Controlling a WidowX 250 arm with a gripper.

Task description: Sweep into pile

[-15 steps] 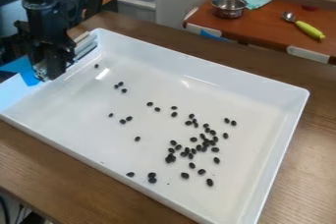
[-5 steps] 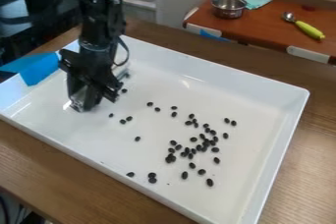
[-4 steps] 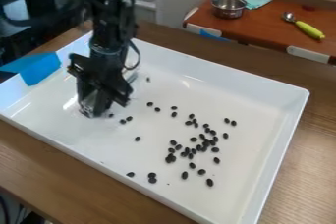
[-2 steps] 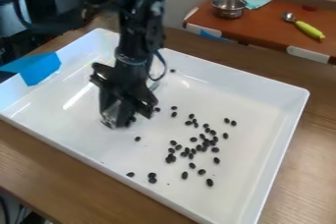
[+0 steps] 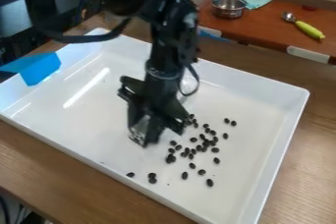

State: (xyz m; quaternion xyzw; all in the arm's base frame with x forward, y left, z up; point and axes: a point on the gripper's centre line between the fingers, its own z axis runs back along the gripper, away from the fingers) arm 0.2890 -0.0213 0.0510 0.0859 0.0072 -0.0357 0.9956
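Low in the middle of the white tray (image 5: 269,88), the black gripper (image 5: 146,137) hangs down at the tray floor, just left of the beans. A loose cluster of black beans (image 5: 206,143) lies to its right, densest near the cluster's middle. Two beans sit a little apart at the cluster's upper right. Several stray beans (image 5: 152,175) lie below the gripper by the tray's front wall. The gripper and arm hide the floor behind them, and how its fingers stand is unclear.
Raised white walls surround the work area on a wooden table (image 5: 39,164). Blue tape (image 5: 41,68) covers part of the tray's left wall. Behind, a brown surface holds a metal pot (image 5: 229,6), a teal cloth (image 5: 253,1) and a green-handled spoon (image 5: 308,29).
From the tray's left edge, the gripper has moved right and toward the camera to the beans. Scattered beans on the tray's left and middle no longer show; one was near the back wall midway.
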